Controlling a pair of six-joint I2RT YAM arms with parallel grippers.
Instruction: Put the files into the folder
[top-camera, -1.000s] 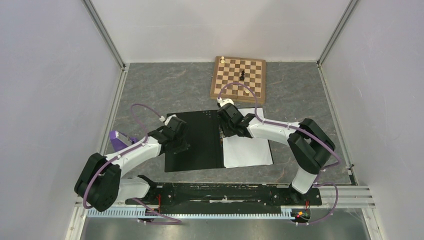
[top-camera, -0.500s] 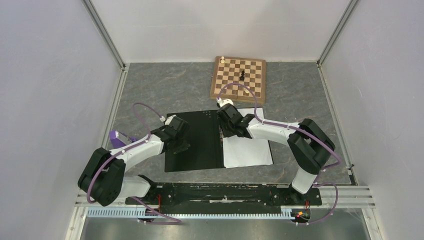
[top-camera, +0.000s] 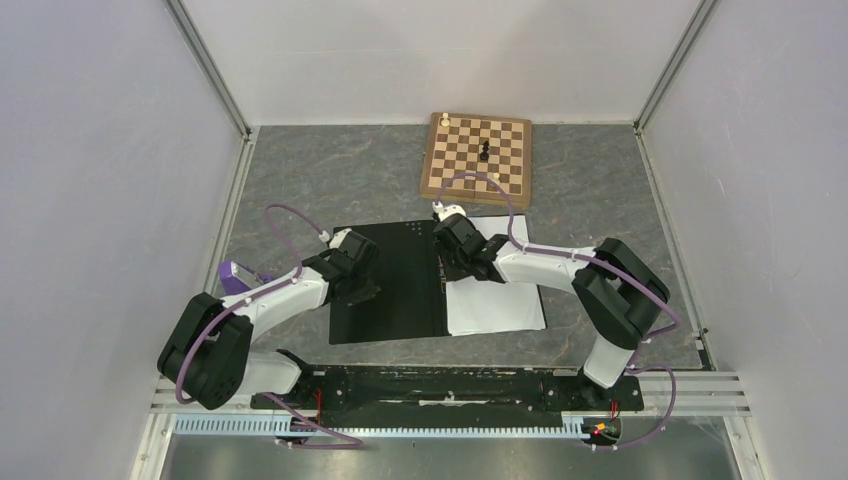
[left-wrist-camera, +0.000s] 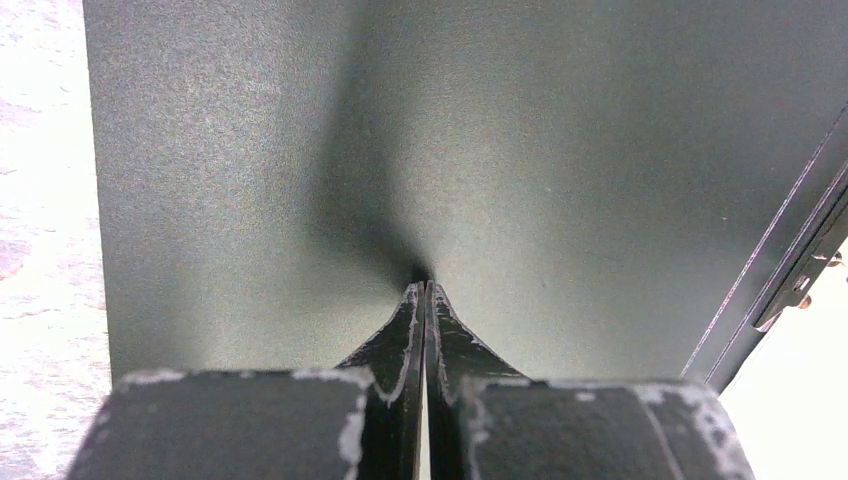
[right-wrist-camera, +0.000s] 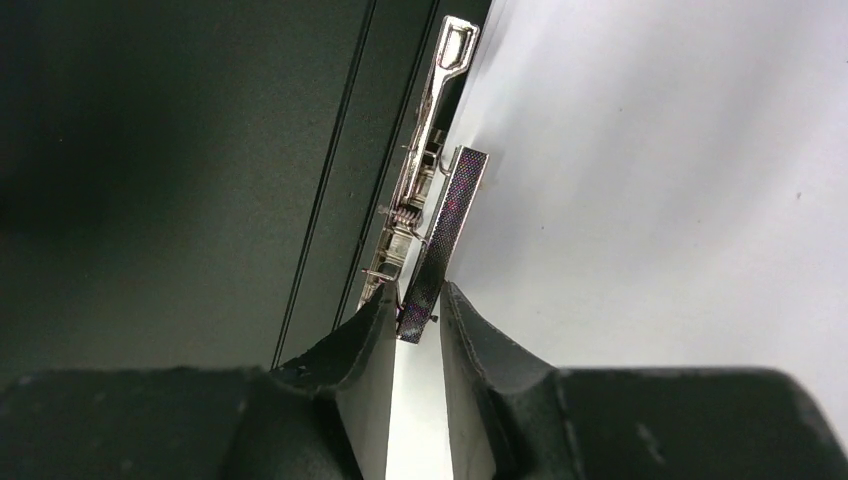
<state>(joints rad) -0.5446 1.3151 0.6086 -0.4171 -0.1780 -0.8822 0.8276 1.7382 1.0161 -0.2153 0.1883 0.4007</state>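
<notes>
Right wrist: my R gripper (right-wrist-camera: 415, 305) is straddling the clip lever (right-wrist-camera: 445, 225) at the spine of the folder (top-camera: 395, 300).
I'm holding the R jaws narrow, one finger on each side of the raised lever's near end; can't tell if the pads are actually pinching it. My L gripper (left-wrist-camera: 424, 288) is pressing down w/ tips fully together on the black inside of the L cover, a dark shadow around the tips. Top view: folder is lying open & flat on the grey table (top-camera: 300, 180), black side up. The files (top-camera: 500, 305), a white stack, are sitting on its R half, their L edge just beside the spine clip (right-wrist-camera: 425, 150). Chessboard (top-camera: 477, 157) w/ a few pieces is sitting just beyond the far R corner; purple metronome (top-camera: 235, 278) is peeking out by my L forearm.
</notes>
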